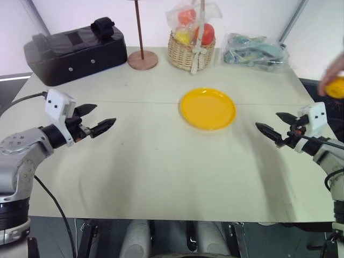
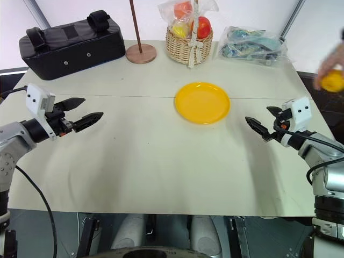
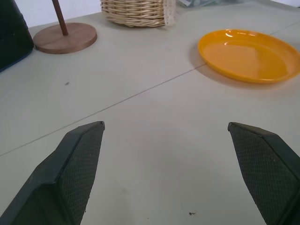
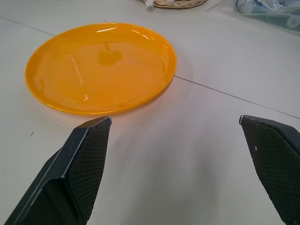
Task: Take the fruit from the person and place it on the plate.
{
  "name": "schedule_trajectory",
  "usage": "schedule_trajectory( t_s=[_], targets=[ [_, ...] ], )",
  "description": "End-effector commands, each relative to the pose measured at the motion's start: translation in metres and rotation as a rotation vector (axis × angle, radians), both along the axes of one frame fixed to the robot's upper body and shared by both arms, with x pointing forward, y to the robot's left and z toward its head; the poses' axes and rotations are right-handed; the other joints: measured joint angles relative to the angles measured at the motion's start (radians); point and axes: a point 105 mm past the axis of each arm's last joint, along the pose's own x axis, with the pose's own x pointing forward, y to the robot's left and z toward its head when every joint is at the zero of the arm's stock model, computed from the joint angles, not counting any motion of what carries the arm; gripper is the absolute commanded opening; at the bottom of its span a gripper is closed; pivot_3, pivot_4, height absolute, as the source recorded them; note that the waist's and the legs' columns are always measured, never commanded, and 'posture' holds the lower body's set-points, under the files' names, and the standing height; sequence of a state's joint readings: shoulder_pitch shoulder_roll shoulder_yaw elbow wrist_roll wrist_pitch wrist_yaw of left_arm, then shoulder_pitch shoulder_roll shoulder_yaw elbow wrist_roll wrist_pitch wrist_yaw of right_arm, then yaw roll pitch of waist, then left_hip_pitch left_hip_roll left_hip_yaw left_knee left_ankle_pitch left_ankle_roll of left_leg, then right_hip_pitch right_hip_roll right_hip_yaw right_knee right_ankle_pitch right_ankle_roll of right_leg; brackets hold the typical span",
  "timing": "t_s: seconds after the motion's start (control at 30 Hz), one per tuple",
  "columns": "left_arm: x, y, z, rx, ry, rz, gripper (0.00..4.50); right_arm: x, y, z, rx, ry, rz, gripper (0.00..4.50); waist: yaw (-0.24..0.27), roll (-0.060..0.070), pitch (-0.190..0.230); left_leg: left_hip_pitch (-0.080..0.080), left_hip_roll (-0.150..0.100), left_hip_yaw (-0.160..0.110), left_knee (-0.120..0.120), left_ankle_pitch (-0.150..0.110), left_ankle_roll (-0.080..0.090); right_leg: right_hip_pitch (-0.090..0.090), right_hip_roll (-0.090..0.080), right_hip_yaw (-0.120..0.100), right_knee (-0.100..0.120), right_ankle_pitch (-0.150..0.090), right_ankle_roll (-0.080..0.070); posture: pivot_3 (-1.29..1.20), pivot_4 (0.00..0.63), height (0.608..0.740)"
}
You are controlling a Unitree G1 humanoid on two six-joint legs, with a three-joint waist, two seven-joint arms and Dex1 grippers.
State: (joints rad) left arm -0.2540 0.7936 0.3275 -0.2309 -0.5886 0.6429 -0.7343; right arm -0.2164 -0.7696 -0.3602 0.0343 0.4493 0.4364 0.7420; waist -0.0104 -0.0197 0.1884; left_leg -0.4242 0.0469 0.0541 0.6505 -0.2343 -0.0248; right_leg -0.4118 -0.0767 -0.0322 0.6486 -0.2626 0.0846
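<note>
Hovering beyond my right gripper (image 1: 270,127), the fruit (image 1: 336,87) sat nearest those wide, empty jaws; left jaws likewise wide.

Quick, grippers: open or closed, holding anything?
Left gripper: open, holding nothing.
Right gripper: open, holding nothing; the fruit is in the person's hand.

Pale beige table (image 1: 161,161) with a thin seam across it. White wall behind, grey diagonal struts at both far corners. Far edge: black padded bag (image 1: 75,51), wooden stand (image 1: 142,59), wicker basket (image 1: 191,51), clear plastic bag (image 1: 255,51). Dark floor beyond.
</note>
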Motion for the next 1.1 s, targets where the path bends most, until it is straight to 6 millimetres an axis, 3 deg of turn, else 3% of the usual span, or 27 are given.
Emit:
schedule_trajectory(
  t_s=[0.03,0.67,0.87,1.1],
  targets=[
    [-0.002,-0.004,0.009,0.015,-0.043,-0.014,4.42,0.001,0.001,0.010,-0.007,-0.042,0.003,4.50,0.000,0.000,0.000,0.000,0.000,0.000,0.000,0.000,0.000,0.000,0.000,0.000,0.000,0.000,0.000,0.00,0.150,0.740],
    [0.004,-0.006,0.019,0.036,-0.074,-0.035,4.42,0.005,0.005,0.009,-0.002,-0.058,-0.002,4.50,0.000,0.000,0.000,0.000,0.000,0.000,0.000,0.000,0.000,0.000,0.000,0.000,0.000,0.000,0.000,0.00,0.150,0.740],
    [-0.005,-0.019,0.049,-0.026,-0.112,-0.184,4.42,0.005,0.009,0.008,0.005,-0.059,0.004,4.50,0.000,0.000,0.000,0.000,0.000,0.000,0.000,0.000,0.000,0.000,0.000,0.000,0.000,0.000,0.000,0.00,0.150,0.740],
    [-0.042,-0.040,0.077,-0.032,0.007,-0.546,4.42,0.008,0.018,0.012,0.058,-0.081,0.014,4.50,-0.003,0.000,0.000,0.000,0.000,0.000,0.000,0.000,0.000,0.000,0.001,0.000,0.000,0.000,0.000,0.00,0.150,0.740]
  ],
)
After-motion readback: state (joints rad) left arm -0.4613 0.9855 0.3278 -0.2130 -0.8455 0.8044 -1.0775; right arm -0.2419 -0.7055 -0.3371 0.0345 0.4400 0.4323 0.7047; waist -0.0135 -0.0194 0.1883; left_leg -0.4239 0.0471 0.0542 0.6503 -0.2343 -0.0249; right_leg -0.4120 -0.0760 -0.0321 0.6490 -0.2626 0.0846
